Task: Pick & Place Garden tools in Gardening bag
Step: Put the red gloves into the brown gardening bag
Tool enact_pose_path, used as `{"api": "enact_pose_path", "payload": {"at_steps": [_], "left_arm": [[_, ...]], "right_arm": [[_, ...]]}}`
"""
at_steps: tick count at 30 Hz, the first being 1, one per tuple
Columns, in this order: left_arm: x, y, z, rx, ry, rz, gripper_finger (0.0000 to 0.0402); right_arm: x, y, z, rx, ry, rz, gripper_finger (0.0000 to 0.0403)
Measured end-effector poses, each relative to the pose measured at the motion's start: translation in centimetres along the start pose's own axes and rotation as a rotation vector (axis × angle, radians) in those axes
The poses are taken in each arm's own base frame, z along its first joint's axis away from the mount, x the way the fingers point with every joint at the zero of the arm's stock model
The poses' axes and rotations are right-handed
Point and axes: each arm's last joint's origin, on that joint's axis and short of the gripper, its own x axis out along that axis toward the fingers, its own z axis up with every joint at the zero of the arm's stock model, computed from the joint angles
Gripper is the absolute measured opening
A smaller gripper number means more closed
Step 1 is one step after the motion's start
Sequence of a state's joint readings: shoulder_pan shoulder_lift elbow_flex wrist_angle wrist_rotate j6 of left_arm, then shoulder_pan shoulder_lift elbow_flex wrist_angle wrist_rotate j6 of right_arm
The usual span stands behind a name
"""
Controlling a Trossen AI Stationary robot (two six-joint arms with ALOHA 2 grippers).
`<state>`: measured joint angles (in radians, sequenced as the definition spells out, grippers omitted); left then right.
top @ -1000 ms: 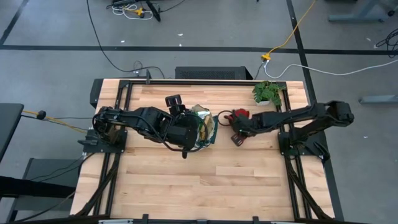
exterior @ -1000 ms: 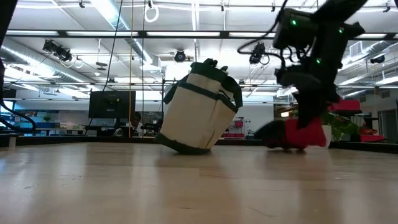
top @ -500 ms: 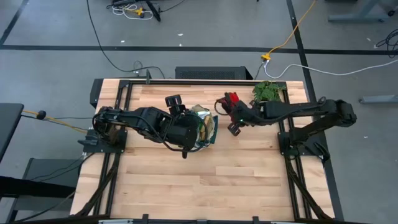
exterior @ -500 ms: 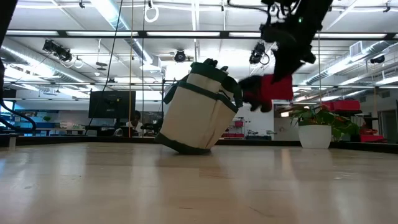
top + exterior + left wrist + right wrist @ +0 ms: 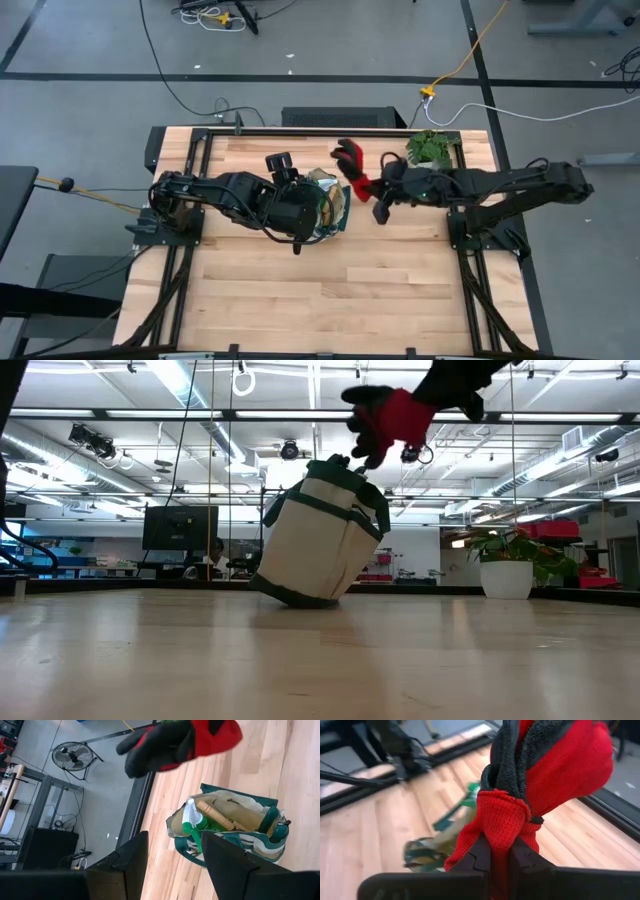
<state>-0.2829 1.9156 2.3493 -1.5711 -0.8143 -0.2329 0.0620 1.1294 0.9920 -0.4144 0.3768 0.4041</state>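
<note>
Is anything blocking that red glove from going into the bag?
Nothing visible does. The right gripper holds the gloves in the air just above the gardening bag, whose open top already shows tools.

From above, the left arm covers most of the gardening bag [image 5: 330, 205]. In the low view, the right gripper holding the gloves [image 5: 392, 418] is cut off by the top edge.
</note>
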Motion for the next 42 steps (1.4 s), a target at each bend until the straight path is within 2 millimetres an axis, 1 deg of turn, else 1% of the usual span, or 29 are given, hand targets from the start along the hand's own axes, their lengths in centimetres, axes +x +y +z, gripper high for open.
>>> {"api": "enact_pose_path", "payload": {"at_steps": [5, 9, 12, 15, 19, 23, 28, 31, 36, 42], "left_arm": [[0.0, 0.0, 0.0, 0.000, 0.000, 0.000, 0.0190], [0.0, 0.0, 0.0, -0.004, 0.000, 0.000, 0.0190], [0.0, 0.0, 0.0, -0.014, 0.000, 0.000, 0.0190], [0.0, 0.0, 0.0, -0.013, -0.001, 0.005, 0.0190], [0.1, 0.2, 0.0, -0.016, -0.008, 0.044, 0.0190], [0.3, 0.4, 0.1, -0.032, -0.008, 0.066, 0.0190], [0.5, 0.5, 0.1, -0.065, -0.005, 0.073, 0.0190], [1.5, 0.1, -0.2, -0.073, 0.027, 0.092, 0.0190], [3.8, -1.7, -1.4, -0.035, 0.105, 0.134, 0.0190], [6.5, -3.8, -2.9, 0.051, 0.151, 0.232, 0.0190]], "right_arm": [[1.3, 0.5, -1.5, -0.009, -0.091, 0.065, 0.0015], [2.3, 0.6, -2.9, 0.002, -0.202, 0.176, 0.0015], [2.8, 0.4, -4.2, 0.018, -0.277, 0.246, 0.0015], [3.1, 0.0, -5.4, 0.029, -0.319, 0.279, 0.0015], [3.3, -0.2, -6.1, 0.038, -0.355, 0.290, 0.0015], [3.3, -0.2, -6.1, 0.006, -0.398, 0.295, 0.0015], [3.8, -0.1, -6.4, -0.026, -0.395, 0.287, 0.0015], [4.4, 0.1, -6.6, -0.034, -0.389, 0.285, 0.0015], [5.1, 0.2, -7.0, -0.045, -0.379, 0.281, 0.0015], [5.1, 0.2, -7.0, -0.067, -0.380, 0.273, 0.0015]]}}
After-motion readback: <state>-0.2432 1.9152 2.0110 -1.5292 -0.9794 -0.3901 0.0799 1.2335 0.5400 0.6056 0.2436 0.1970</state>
